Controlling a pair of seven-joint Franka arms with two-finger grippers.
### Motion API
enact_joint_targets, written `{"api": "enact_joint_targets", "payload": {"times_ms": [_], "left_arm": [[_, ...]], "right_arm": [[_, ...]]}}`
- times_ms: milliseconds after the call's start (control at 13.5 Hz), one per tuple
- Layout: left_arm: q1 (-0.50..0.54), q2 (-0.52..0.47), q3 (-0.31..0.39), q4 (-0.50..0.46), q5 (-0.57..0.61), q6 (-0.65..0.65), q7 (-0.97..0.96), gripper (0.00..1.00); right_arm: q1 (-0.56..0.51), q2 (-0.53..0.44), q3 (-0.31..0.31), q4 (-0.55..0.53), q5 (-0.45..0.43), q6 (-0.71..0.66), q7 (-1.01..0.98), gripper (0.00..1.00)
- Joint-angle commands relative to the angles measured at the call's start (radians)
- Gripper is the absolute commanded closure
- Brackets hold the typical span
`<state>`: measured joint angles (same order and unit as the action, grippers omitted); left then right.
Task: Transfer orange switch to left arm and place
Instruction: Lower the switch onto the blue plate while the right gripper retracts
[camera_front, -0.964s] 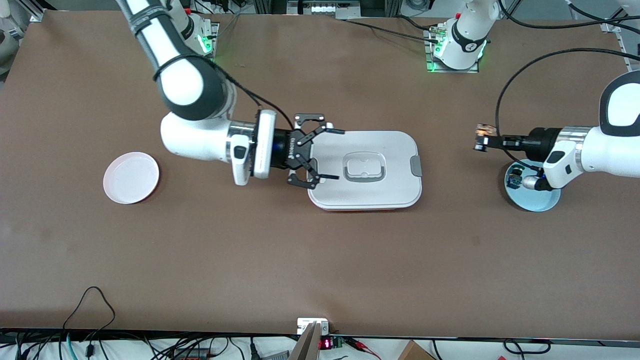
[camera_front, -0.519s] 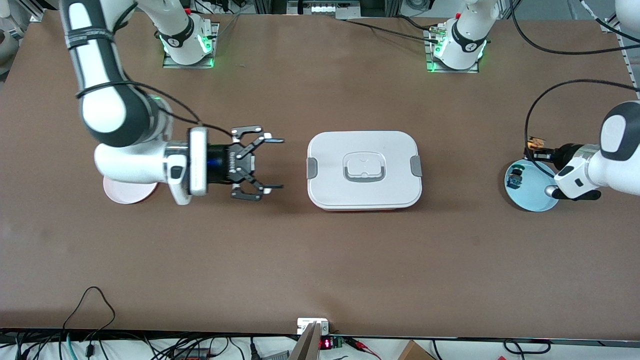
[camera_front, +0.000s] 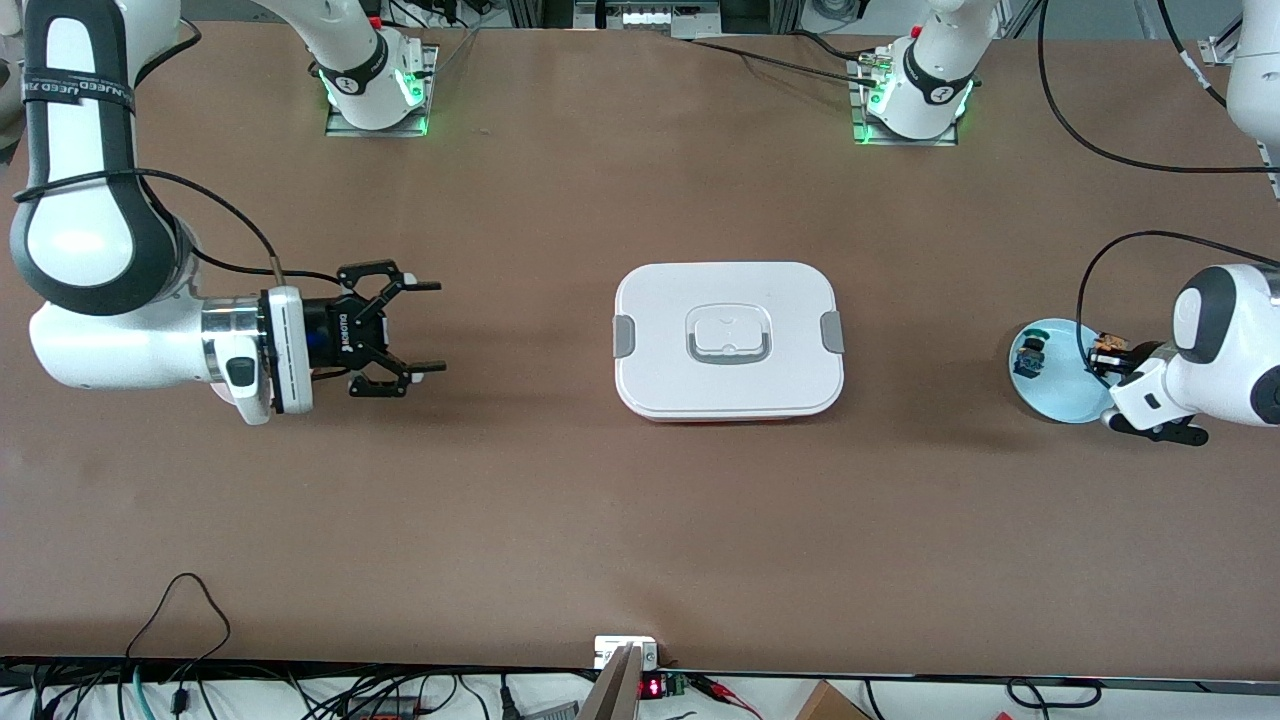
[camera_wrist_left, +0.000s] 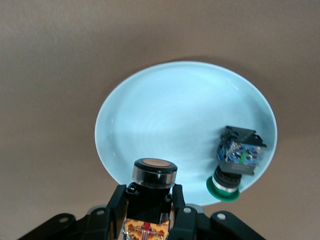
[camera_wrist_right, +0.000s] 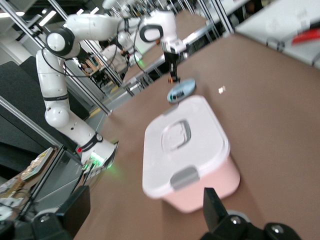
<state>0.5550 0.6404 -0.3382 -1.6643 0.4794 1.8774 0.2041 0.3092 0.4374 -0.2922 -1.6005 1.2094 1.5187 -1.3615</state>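
Orange switch held over blue plate rim.

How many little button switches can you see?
2. The orange switch is held in the left gripper over the blue plate. The blue-and-green switch lies on that plate, near its rim. None shows elsewhere.

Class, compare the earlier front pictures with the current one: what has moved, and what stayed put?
The right end effector, open and empty, pulled back from over the large white lidded box toward its own table end. The left end effector, shut on the small orange-capped switch, retreated over the pale blue plate. Box, plate unmoved.
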Motion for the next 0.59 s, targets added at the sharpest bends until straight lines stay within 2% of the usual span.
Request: {"api": "enact_joint_targets", "payload": {"times_ms": [0, 74, 148, 519], "left_arm": [[0.067, -0.065, -0.015, -0.160, 0.067, 0.188, 0.024, 1.00], [0.074, -0.100, -0.013, -0.223, 0.068, 0.265, 0.020, 1.00], [0.074, -0.122, -0.012, -0.245, 0.070, 0.282, 0.015, 1.00], [0.072, -0.127, -0.012, -0.262, 0.090, 0.302, -0.024, 1.00]], "right_arm": [[0.005, -0.051, -0.033, -0.015, -0.144, -0.017, 0.209, 0.00], [0.005, -0.055, -0.042, -0.012, -0.187, -0.018, 0.285, 0.00], [0.005, -0.062, -0.050, 0.000, -0.258, -0.019, 0.345, 0.00], [0.005, -0.097, -0.091, 0.036, -0.538, -0.083, 0.739, 0.00]]}}
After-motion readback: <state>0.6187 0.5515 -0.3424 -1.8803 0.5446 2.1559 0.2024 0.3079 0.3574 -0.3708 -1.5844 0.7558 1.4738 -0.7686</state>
